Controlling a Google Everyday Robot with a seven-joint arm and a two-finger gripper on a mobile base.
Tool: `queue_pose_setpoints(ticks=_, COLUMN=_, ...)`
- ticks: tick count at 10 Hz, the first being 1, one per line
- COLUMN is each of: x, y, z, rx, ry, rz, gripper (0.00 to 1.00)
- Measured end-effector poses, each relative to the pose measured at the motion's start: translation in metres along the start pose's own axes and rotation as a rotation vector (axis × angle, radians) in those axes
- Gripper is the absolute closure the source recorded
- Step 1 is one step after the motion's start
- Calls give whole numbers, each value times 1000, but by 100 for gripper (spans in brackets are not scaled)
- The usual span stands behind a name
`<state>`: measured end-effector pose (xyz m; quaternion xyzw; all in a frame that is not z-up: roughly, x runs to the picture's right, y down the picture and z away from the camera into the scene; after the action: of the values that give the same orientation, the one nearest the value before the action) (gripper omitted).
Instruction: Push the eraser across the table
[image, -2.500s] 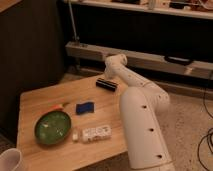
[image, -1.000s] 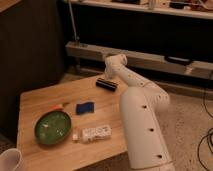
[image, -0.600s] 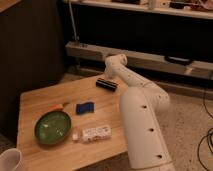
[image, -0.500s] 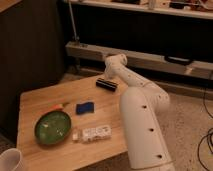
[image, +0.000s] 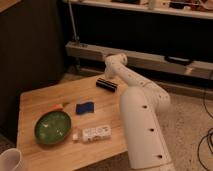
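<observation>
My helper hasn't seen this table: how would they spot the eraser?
On the wooden table, go to the far edge, where the white arm's shut gripper hangs. The eraser lies right beside it: a small black oblong block, unlike the flat blue pad mid-table and the white-labelled bottle near the front.

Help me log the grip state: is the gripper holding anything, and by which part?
Nothing appears to be held. The gripper is shut and sits just above the far edge of the eraser, which lies flat on the table.
</observation>
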<state>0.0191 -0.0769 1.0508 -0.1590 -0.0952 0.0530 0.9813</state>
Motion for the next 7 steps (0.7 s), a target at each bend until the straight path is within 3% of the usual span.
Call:
queue_pose_setpoints(ticks=2, x=1, y=-1, z=-1, rx=7, ry=3, rz=11, gripper=100)
queue_pose_setpoints(ticks=4, x=7, y=-19, z=-12, rx=59, ry=7, rz=33, gripper=100)
queue_pose_setpoints(ticks=5, x=16, y=-47, z=-29, rx=106, ry=16, rz=50, gripper=100)
queue_pose_setpoints(ticks=7, x=25, y=-72, z=-43, rx=139, ry=20, rz=68, gripper=100)
